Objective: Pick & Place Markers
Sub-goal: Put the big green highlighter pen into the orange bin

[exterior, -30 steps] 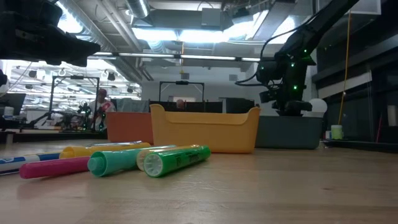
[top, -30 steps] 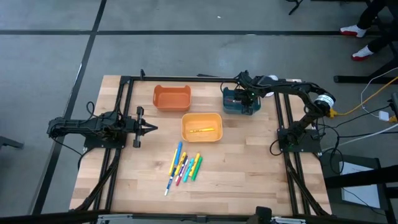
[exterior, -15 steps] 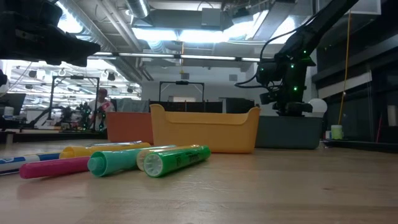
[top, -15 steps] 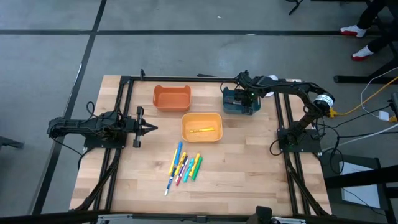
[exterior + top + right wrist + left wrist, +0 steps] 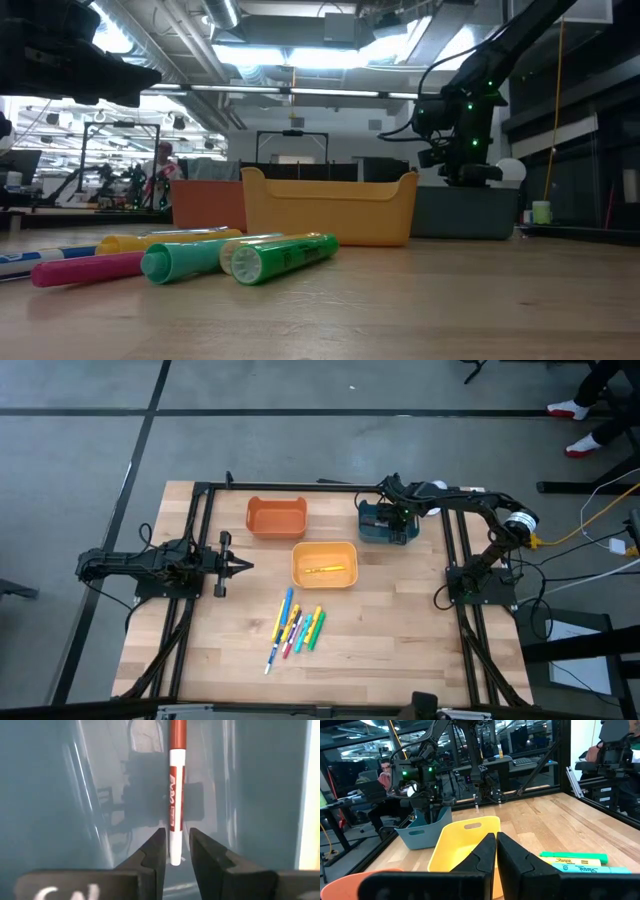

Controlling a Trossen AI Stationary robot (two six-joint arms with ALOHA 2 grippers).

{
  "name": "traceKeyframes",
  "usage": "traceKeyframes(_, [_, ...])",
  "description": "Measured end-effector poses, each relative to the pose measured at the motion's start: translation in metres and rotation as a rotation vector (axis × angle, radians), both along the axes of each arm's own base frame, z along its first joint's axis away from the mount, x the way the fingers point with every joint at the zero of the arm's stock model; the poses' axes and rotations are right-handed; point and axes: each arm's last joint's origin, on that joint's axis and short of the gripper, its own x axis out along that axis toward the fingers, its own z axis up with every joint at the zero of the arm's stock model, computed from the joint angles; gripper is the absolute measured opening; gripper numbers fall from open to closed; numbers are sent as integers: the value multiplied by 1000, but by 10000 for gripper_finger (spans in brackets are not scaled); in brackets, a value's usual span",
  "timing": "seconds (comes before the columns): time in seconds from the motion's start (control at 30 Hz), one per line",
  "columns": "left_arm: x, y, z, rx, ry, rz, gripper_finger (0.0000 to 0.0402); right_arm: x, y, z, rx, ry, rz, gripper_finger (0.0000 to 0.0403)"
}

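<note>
One red marker (image 5: 176, 780) is seen lying on the floor of the teal bin (image 5: 385, 522), directly beneath the right gripper (image 5: 175, 851), whose jaws are parted with the marker's white end showing in the gap, unclamped. Well apart from it, the left gripper (image 5: 246, 567) is held closed over the table (image 5: 400, 640), with the loose markers (image 5: 296, 628) and yellow bin (image 5: 323, 563) ahead of its tips.

Three bins on a wooden bench, workshop all around.

An orange bin (image 5: 277, 517) sits toward the far edge of the bench (image 5: 400, 630), a teal bin (image 5: 372, 522) well apart at the same edge, and a yellow bin (image 5: 324, 564) nearer the middle, between them. Grey floor (image 5: 80, 460) with dark lines surrounds the bench; someone's red-and-white shoes (image 5: 572, 410) show at the far corner.
</note>
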Motion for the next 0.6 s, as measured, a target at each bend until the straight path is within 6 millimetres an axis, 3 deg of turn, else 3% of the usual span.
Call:
traceKeyframes(0.13, [0,0,0,0,0,0,8,-2,2,4,-4,-5,0,68])
traceKeyframes(0.33, [0,0,0,0,0,0,12,-4,4,12,-18,-21,0,6])
traceKeyframes(0.6, [0,0,0,0,0,0,8,-7,6,16,-17,-20,-3,4])
